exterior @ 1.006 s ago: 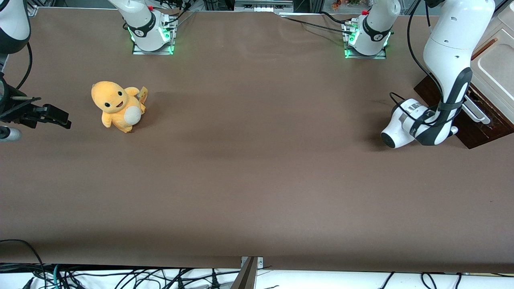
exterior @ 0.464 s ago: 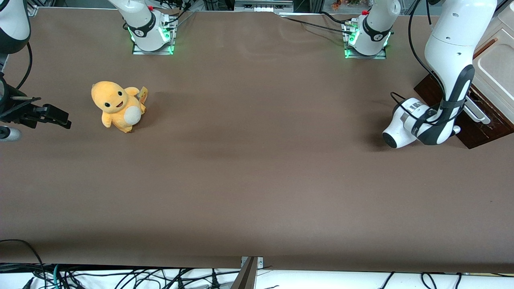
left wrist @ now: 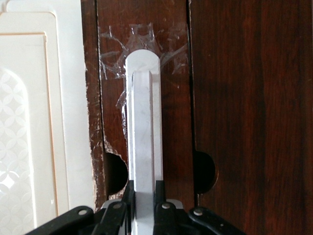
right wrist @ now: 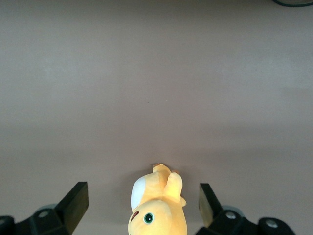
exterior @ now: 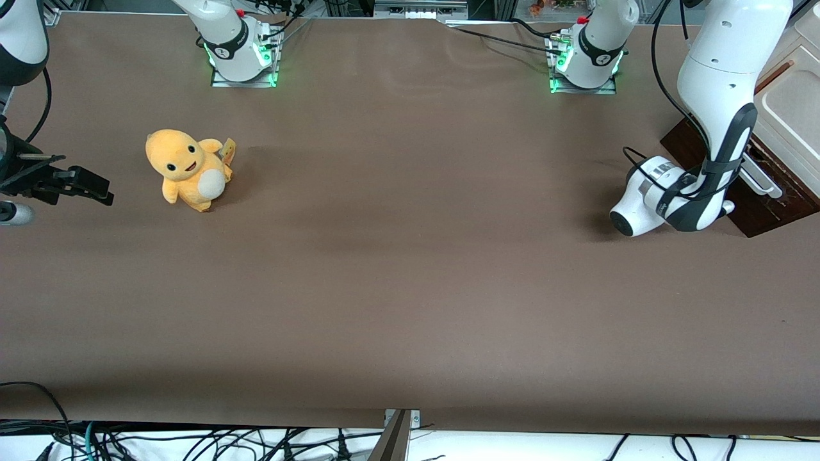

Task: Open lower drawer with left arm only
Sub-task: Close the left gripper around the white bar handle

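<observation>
1. Closest to my wrist camera, my gripper [left wrist: 144, 205] has its two black fingers [left wrist: 128, 196] pressed against either side of the silver-white bar handle [left wrist: 144, 132]. I am closed on that handle and hold nothing else.
2. The handle runs away from me along the dark-brown front of the lower drawer [left wrist: 171, 122]. Its rounded end sits on a patch of clear tape [left wrist: 110, 54]. A half-round notch [left wrist: 115, 171] shows on each side of the drawer front, close to my fingers.
3. Just beside the drawer front lies the cream panel [left wrist: 44, 122], which is not my target.
4. In the front view my left arm [exterior: 717, 83] reaches down at the working end of the table, and its wrist hides my fingers there. The handle [exterior: 759, 182] juts out past the wrist, over the dark drawer [exterior: 762, 211].
5. My judgement: reaching and gripping are done. No pale inside shows in either view, so I cannot tell whether the drawer has slid out at all. The pull straight out from the cabinet looks to be what is left.
6. Well apart, toward the parked arm's end, an orange plush toy [exterior: 186, 169] sits on the brown table [exterior: 410, 288].
</observation>
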Robot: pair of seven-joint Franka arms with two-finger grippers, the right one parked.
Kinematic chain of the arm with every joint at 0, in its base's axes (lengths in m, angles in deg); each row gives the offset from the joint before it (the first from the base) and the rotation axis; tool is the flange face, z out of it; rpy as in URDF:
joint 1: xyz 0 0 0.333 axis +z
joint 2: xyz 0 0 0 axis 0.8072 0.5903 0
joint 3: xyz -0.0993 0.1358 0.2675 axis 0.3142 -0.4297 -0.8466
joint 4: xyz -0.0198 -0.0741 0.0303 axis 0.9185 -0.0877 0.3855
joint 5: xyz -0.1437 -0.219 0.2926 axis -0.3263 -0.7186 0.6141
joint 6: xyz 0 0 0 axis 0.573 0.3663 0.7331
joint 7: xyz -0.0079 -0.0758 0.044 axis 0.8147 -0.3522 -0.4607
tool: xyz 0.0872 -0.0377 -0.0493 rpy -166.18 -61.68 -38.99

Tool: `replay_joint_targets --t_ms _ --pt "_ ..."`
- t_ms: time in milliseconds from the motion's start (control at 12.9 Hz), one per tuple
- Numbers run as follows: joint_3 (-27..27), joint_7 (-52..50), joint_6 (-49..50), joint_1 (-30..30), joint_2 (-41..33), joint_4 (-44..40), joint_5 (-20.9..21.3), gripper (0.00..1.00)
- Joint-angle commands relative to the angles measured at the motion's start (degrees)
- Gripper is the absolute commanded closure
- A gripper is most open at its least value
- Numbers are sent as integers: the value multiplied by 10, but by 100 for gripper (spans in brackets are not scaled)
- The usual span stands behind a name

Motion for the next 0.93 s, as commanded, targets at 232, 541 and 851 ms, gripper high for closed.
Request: replay_joint_targets --t_ms 232,541,851 --pt "8 23 3 -9 -12 -10 -16 87" --pt "12 27 12 -17 -12 -15 -19 88" --pt "14 40 15 -24 -8 -32 -22 88"
